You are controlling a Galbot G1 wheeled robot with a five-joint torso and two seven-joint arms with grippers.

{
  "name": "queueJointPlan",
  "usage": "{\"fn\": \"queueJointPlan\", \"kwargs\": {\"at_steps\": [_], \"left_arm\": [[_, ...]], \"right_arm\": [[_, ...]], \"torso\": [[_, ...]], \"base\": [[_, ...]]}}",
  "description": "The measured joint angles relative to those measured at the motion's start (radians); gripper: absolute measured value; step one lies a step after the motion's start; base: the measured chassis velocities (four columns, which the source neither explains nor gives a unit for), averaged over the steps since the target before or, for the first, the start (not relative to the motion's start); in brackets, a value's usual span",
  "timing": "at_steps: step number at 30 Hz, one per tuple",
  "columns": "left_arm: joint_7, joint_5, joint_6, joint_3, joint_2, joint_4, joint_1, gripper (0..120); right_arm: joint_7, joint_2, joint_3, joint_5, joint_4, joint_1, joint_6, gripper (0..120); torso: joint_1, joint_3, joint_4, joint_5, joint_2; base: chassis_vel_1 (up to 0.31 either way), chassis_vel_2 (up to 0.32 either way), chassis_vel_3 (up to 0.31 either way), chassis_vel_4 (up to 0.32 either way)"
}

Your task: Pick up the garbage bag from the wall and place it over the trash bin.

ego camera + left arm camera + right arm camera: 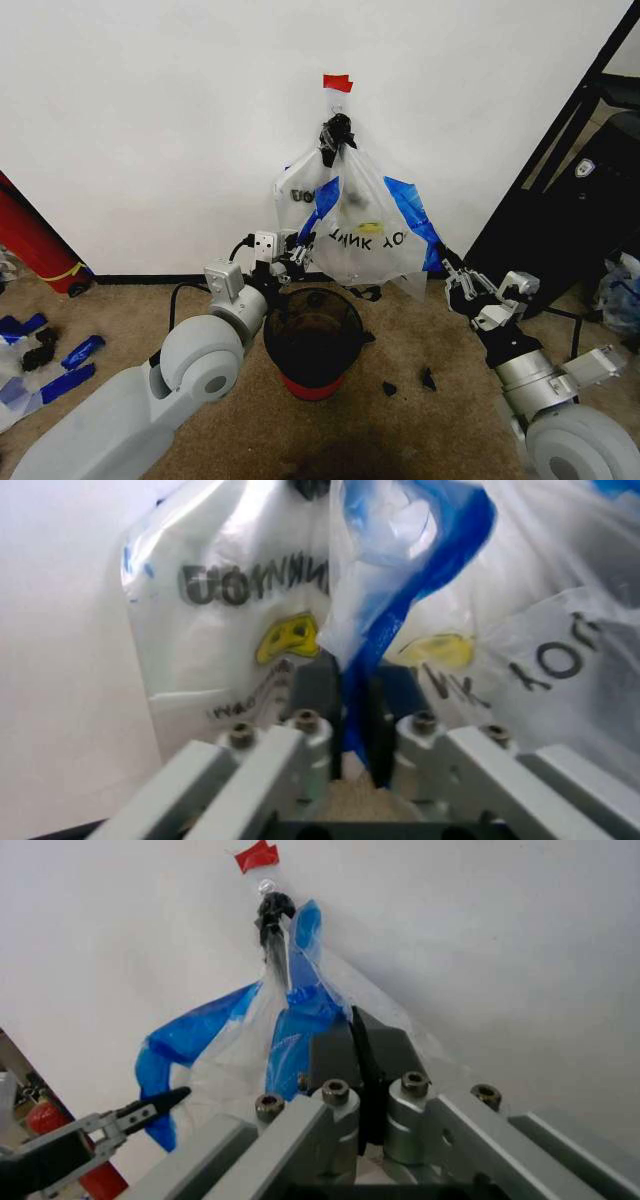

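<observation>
The garbage bag (pixel 365 225), clear with black print and blue tape strips, hangs from a hook under a red tape piece (pixel 337 82) on the white wall (pixel 150 130). Below it on the carpet stands the black trash bin (pixel 313 340) with its red base band. My left gripper (pixel 290 257) is at the bag's lower left edge. In the left wrist view its fingers (pixel 315 694) stand close together with a blue strip of the garbage bag (pixel 400 592) pinched between them. My right gripper (pixel 452 277) is by the bag's lower right corner, its fingers (pixel 335 1057) pressed shut against each other.
A second print on the bag's other side shows through. A big red cylinder (pixel 30 245) leans at the left. Blue tape scraps (pixel 70 362) and black bits (pixel 410 382) lie on the carpet. Dark furniture (pixel 570 200) stands at the right.
</observation>
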Motion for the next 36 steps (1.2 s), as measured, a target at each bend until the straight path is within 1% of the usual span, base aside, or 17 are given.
{"fn": "queueJointPlan", "kwargs": {"at_steps": [1, 8, 9, 10, 12, 13, 14, 15, 16, 17, 19, 22, 27, 32, 36], "left_arm": [[-0.005, 0.0, 0.0, -0.008, 0.003, -0.015, 0.013, 0], [-0.011, 0.003, -0.006, -0.072, 0.027, -0.103, 0.118, 0], [-0.009, 0.004, -0.011, -0.1, 0.04, -0.136, 0.156, 0], [-0.009, 0.004, -0.011, -0.1, 0.04, -0.136, 0.156, 0], [-0.009, 0.005, -0.015, -0.128, 0.05, -0.168, 0.196, 0], [-0.009, 0.007, -0.017, -0.153, 0.059, -0.194, 0.245, 0], [-0.009, 0.007, -0.017, -0.153, 0.059, -0.194, 0.245, 0], [-0.006, 0.013, -0.021, -0.163, 0.065, -0.208, 0.281, 0], [-0.005, 0.016, -0.022, -0.165, 0.067, -0.211, 0.29, 0], [0.001, 0.032, -0.029, -0.176, 0.071, -0.219, 0.337, 0], [0.002, 0.036, -0.03, -0.179, 0.071, -0.221, 0.349, 0], [0.004, 0.053, -0.035, -0.193, 0.061, -0.222, 0.398, 0], [0.005, 0.06, -0.042, -0.221, 0.06, -0.222, 0.416, 0], [0.005, 0.049, -0.048, -0.247, 0.067, -0.222, 0.389, 0], [0.009, 0.029, -0.048, -0.301, 0.094, -0.22, 0.352, 0]], "right_arm": [[0.001, 0.003, 0.0, 0.0, 0.0, -0.001, 0.0, 0], [-0.009, 0.013, 0.01, 0.008, 0.001, -0.035, 0.0, 0], [-0.019, 0.014, 0.017, 0.008, 0.004, -0.052, 0.001, 0], [-0.019, 0.014, 0.017, 0.008, 0.004, -0.052, 0.001, 0], [-0.027, 0.015, 0.023, 0.007, 0.007, -0.069, 0.005, 0], [-0.033, 0.018, 0.024, 0.001, 0.008, -0.085, 0.01, 0], [-0.033, 0.018, 0.024, 0.001, 0.008, -0.085, 0.01, 0], [-0.038, 0.019, 0.025, -0.005, 0.008, -0.097, 0.015, 0], [-0.039, 0.02, 0.025, -0.007, 0.008, -0.102, 0.017, 0], [-0.045, 0.023, 0.025, -0.016, 0.008, -0.121, 0.026, 0], [-0.046, 0.024, 0.026, -0.018, 0.007, -0.126, 0.029, 0], [-0.048, 0.029, 0.026, -0.026, 0.006, -0.141, 0.035, 0], [-0.045, 0.031, 0.024, -0.026, 0.014, -0.131, 0.036, 0], [-0.031, 0.027, 0.026, -0.021, 0.028, -0.087, 0.035, 0], [0.003, -0.004, 0.036, 0.032, 0.072, 0.009, 0.0, 0]], "torso": [[0.0, 0.0, 0.0, 0.0, 0.0], [0.0, 0.0, 0.0001, -0.0001, 0.0], [0.0, 0.0, 0.0, -0.0001, 0.0], [0.0, 0.0, 0.0, -0.0001, 0.0], [0.0, 0.0, 0.0, -0.0001, 0.0], [0.0, 0.0, -0.0001, 0.0, 0.0], [0.0, 0.0, -0.0001, 0.0, 0.0], [0.0, 0.0, 0.0002, 0.0, 0.0], [0.0, 0.0, 0.0003, 0.0, 0.0], [0.0, 0.0, 0.0, -0.0001, 0.0], [0.0, 0.0, 0.0001, -0.0001, 0.0], [0.0, 0.0, -0.0002, -0.0001, 0.0], [0.0, 0.0, -0.0001, -0.0001, 0.0], [0.0, 0.0, -0.0001, 0.0, 0.0], [0.0, 0.0, 0.0001, 0.0, 0.0]], "base": [[0.0, 0.0, 0.0, 0.0], [0.0, 0.0, 0.0, 0.0], [0.0, 0.0, 0.0, 0.0], [0.0, 0.0, 0.0, 0.0], [0.0, 0.0, 0.0, 0.0], [0.0, 0.0, 0.0, 0.0], [0.0, 0.0, 0.0, 0.0], [0.0, 0.0, 0.0, 0.0], [0.0, 0.0, 0.0, 0.0], [0.0, 0.0, 0.0, 0.0], [0.0, 0.0, 0.0, 0.0], [0.0, 0.0, 0.0, 0.0], [0.0, 0.0, 0.0, 0.0], [0.0, 0.0, 0.0, 0.0], [0.0, 0.0, 0.0, 0.0]]}}
